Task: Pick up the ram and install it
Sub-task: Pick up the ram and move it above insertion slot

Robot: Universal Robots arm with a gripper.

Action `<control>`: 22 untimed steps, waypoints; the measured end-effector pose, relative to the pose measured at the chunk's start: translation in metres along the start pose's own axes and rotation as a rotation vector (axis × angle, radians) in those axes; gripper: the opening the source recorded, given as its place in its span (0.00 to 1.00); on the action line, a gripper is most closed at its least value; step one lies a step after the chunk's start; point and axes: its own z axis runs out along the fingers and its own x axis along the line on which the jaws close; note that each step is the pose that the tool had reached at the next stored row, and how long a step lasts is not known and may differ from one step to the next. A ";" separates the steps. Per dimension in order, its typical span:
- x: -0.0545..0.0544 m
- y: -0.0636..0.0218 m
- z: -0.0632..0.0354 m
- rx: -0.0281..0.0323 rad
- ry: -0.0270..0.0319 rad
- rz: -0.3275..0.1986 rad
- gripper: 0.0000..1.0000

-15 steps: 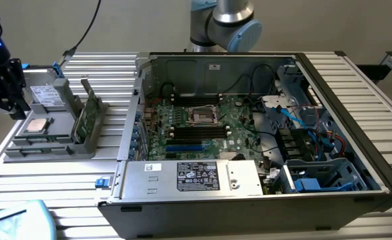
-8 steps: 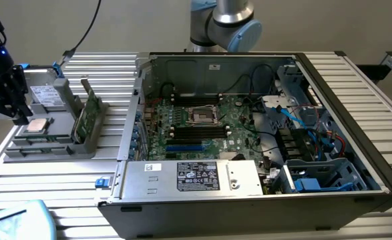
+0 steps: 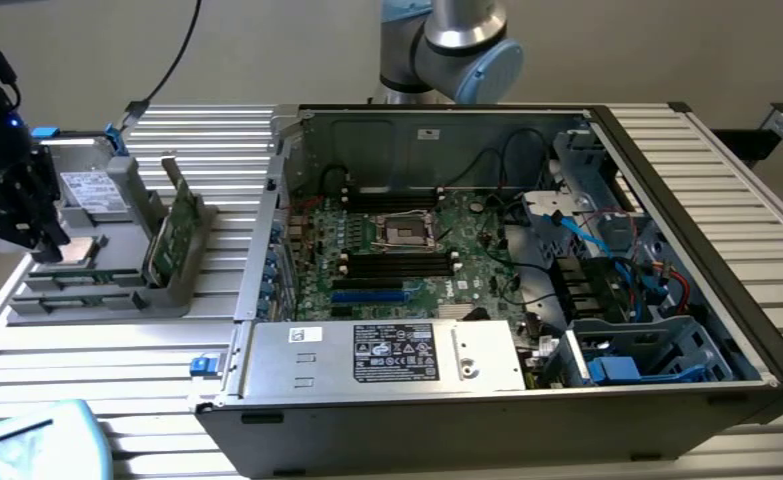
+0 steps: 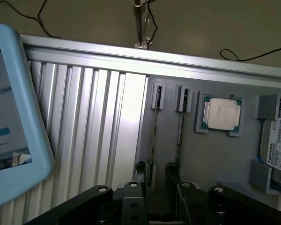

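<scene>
Ram [image 4: 153, 140] — one stick, seated on its long edge in a slot of the grey holder [image 4: 210, 159] and seen edge-on as a thin dark line. A second stick [image 4: 180, 136] stands parallel in the slot just beside it.

Location: the holder rests on the slatted table [image 4: 93, 131], well apart from the open computer case [image 3: 274, 200] and its motherboard [image 3: 478, 250]. The ram is not yet lifted.

Neighbours: processor chip [image 4: 222, 114] and hard drive [image 4: 277, 145], both on the side of the sticks away from the tablet [image 4: 11, 108].

Gripper [image 4: 155, 168] — jaws part-open and empty, the gap wider than the stick is thick.

Key relation: the ram lies below the gripper, with one of the fingers [image 4: 139, 171] on either side of its line. Its long axis runs from beneath them toward the table's edge rail, so the jaws would close across its thin faces, not along its length. In the exterior view the gripper hangs above the holder, apparently clear of it.
</scene>
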 end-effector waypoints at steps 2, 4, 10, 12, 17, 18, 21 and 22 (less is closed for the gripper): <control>0.001 0.0000 0.0037 0.0000 -0.0001 0.000 0.31; 0.002 -0.0001 0.0072 -0.0001 0.0000 0.000 0.31; 0.004 -0.0003 0.0181 -0.0001 -0.0002 0.000 0.31; 0.005 -0.0004 0.0219 0.0000 -0.0003 0.000 0.31; 0.005 -0.0008 0.0310 0.0000 -0.0004 0.000 0.31; 0.005 -0.0009 0.0328 0.0001 -0.0004 0.000 0.31; 0.005 -0.0012 0.0382 0.0000 -0.0004 0.000 0.31; 0.005 -0.0012 0.0401 0.0000 -0.0004 0.000 0.31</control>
